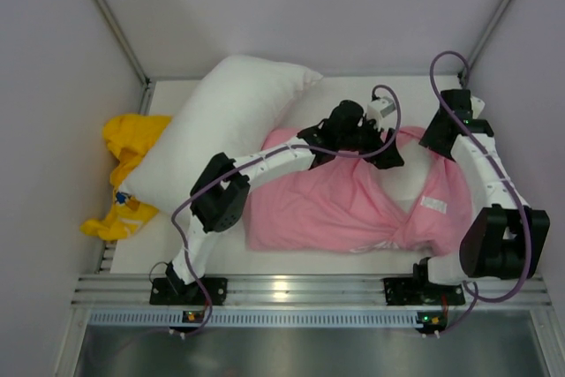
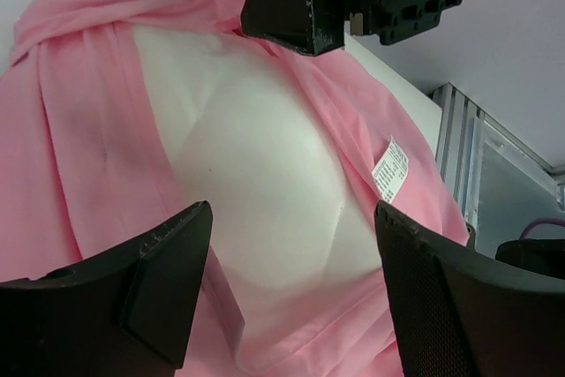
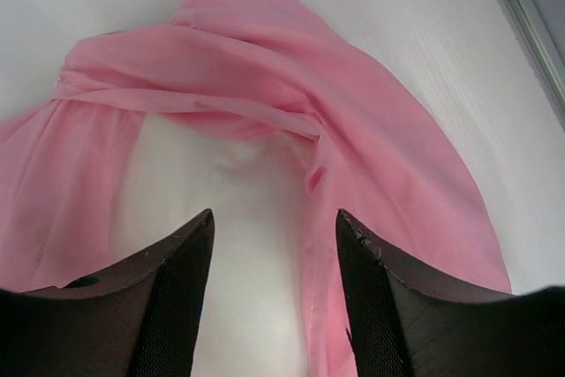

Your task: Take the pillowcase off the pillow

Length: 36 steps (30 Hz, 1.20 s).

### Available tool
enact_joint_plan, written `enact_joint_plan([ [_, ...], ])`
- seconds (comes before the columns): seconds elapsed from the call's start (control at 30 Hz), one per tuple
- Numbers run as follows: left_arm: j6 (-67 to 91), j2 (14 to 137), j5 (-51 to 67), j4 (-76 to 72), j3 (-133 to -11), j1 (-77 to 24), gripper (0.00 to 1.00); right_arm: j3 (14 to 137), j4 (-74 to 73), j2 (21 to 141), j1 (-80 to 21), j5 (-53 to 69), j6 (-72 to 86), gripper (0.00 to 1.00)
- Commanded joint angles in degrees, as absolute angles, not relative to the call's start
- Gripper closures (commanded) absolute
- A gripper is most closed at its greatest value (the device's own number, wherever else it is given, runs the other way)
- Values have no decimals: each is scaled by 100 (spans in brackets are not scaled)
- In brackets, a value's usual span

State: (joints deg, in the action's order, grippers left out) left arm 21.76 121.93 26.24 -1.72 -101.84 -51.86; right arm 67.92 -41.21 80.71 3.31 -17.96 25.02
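Pillowcase (image 1: 318, 209) covers most of the pillow (image 1: 404, 181); one white patch shows. Left gripper (image 2: 291, 218) and right gripper (image 3: 274, 222) hang above the pillow, both spread, empty.

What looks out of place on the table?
The yellow cloth lies crumpled over the left edge of the table, partly under a bare white pillow. The pink pillowcase is bunched around its opening, its pillow showing through.

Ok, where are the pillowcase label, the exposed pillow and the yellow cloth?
pillowcase label (image 2: 391, 168): left wrist view, middle of the white tag.
pillow (image 2: 265, 183): left wrist view, bare white face inside the opening.
yellow cloth (image 1: 132, 139): top view, upper folds.
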Motion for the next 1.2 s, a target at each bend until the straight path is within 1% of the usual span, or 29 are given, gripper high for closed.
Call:
enact_joint_plan([
  [0.0,2188,12331,2804,-97,-10494,-5282,22,6759,-4272,8182,430,-1986,2382,45],
  [0.13,2215,12375,2918,-88,-10547,-5300,23,6855,-4236,8489,536,-2206,2364,45],
  [0.23,2215,12384,2997,-70,-10599,-5326,23,7197,-4166,9103,624,-2206,2286,45],
  [0.37,2189,12331,2997,-26,-10652,-5370,23,7488,-4166,9614,642,-2206,2057,46],
  [0.43,2171,12296,3015,26,-10652,-5396,23,7602,-4149,9807,650,-2285,1969,49],
  [0.47,2180,12287,3015,139,-10652,-5396,23,7637,-4148,9852,650,-2346,1960,53],
  [0.5,2180,12261,3006,141,-10661,-5405,23,7638,-4140,9844,659,-2373,1960,70],
  [0.57,2188,12261,2988,141,-10670,-5440,23,7533,-4009,9661,659,-2434,2004,96],
  [0.6,2180,12278,2945,167,-10722,-5449,23,7419,-3886,9555,650,-2556,2021,100],
  [0.67,2032,12322,2787,315,-10854,-5563,23,7313,-3780,9222,650,-2645,2092,100],
  [0.77,1697,12506,2006,799,-11275,-5818,23,7225,-3762,8764,650,-2628,2179,100],
  [0.8,1696,12603,1612,826,-11363,-5862,23,7207,-3788,8658,650,-2611,2197,100],
  [0.83,1714,12664,1513,687,-11382,-5888,23,7207,-3849,8579,650,-2567,2284,100],
  [1.0,1863,13191,1686,54,-11487,-5836,24,7085,-3981,8069,615,-1839,2417,100],
  [1.03,1872,13288,1801,27,-11644,-5836,25,7084,-4034,7999,615,-1793,2408,100],
  [1.17,1785,13772,1592,-97,-11987,-5836,25,7180,-4201,7998,615,-1784,2373,100],
])
